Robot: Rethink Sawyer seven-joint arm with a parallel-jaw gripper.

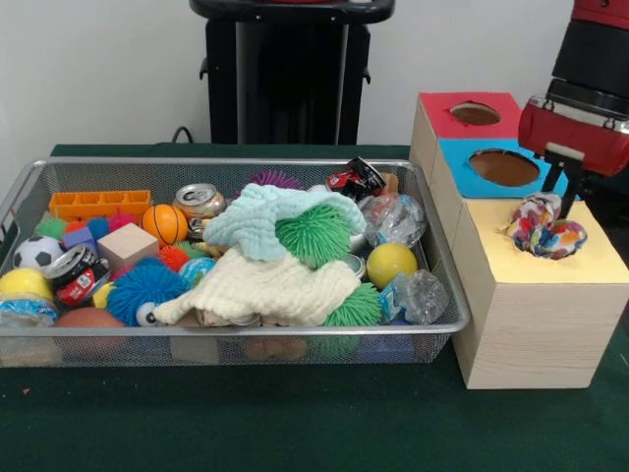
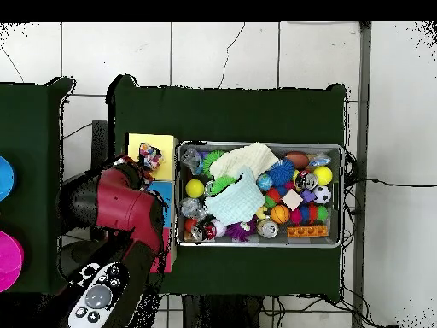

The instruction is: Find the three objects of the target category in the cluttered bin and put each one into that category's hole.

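A multicoloured patchwork fabric ball (image 1: pixel 545 228) rests on the yellow top (image 1: pixel 590 265) of the wooden sorting box, at the spot where that section's hole would be. My gripper (image 1: pixel 564 192) hangs just above and behind it, touching or nearly touching its top edge. In the overhead view the fabric ball (image 2: pixel 150 156) lies on the yellow section (image 2: pixel 162 143), with the red arm (image 2: pixel 124 205) reaching over the box. The blue section's hole (image 1: pixel 503 167) and the red section's hole (image 1: pixel 475 113) stand uncovered. The yellow section's hole is hidden by the ball.
The wire bin (image 1: pixel 447 324) left of the box holds two knitted cloths (image 1: pixel 265 285), spiky rubber balls (image 1: pixel 314 236), a yellow ball (image 1: pixel 391 263), a toy basketball (image 1: pixel 164 223), a can (image 1: pixel 200 200), a wooden block (image 1: pixel 126 244) and crumpled plastic (image 1: pixel 418 295).
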